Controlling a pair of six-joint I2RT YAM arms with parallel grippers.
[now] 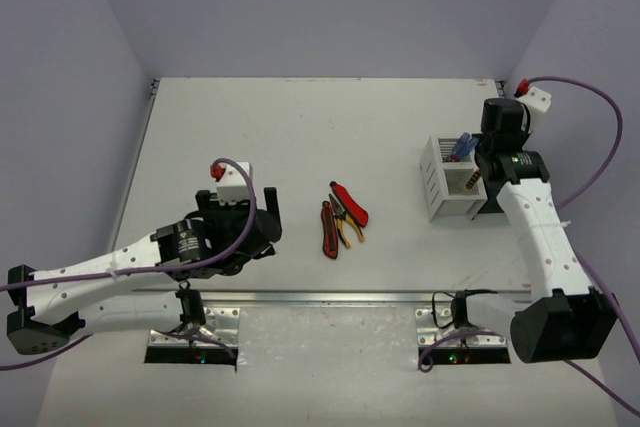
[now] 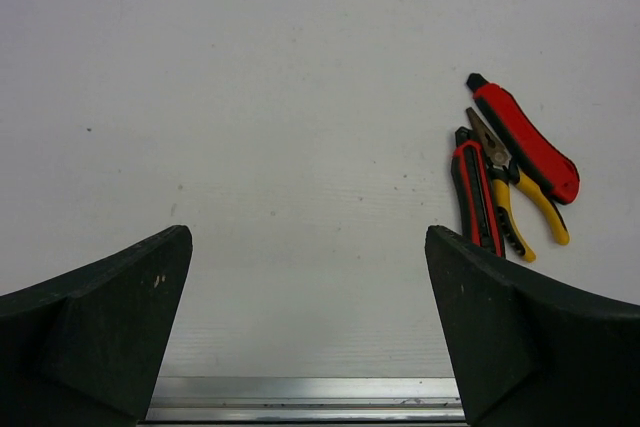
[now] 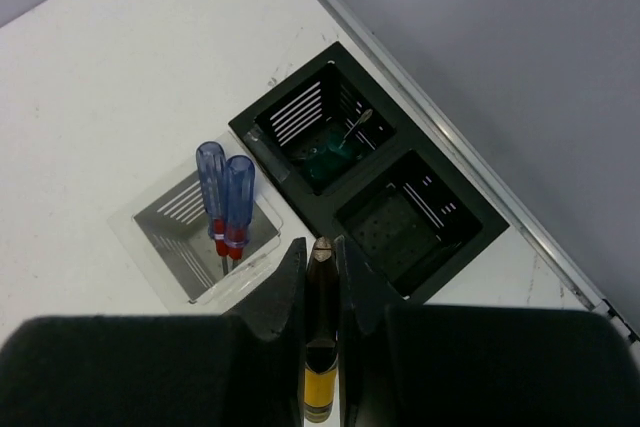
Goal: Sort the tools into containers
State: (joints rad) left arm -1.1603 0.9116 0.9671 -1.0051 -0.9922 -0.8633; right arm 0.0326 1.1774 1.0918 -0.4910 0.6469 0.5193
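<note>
Your loose tools lie together at the centre of the overhead view. The yellow-handled pliers [image 1: 346, 225] sit between the two red-and-black handles of the cutters [image 1: 328, 230] and touch them; those handles belong to two separate tools. In the left wrist view the same cluster sits at the right of the frame, with the pliers' nose pointing toward the top. At the right of the overhead view stands the white slatted bin [image 1: 440, 182], with two blue-handled screwdrivers [image 1: 462, 147] in it. The right wrist view shows them side by side, handles up and touching each other. Just beside that bin, toward the upper right of the right wrist view, is the black bin [image 3: 365, 175]. It has two compartments, and a green-handled screwdriver [image 3: 325, 159] lies in the upper one. Your right end effector [image 3: 320, 252] hangs above the spot where the two bins meet. It is clenched on a slim tool with a yellow band [image 3: 320, 327], whose dark tip pokes out between the fingers. Your left end effector [image 1: 238, 212] sits in the lower left of the overhead view. It is released, with the jaws spread wide over the bare tabletop [image 1: 300, 127], apart from the pliers and cutters.
</note>
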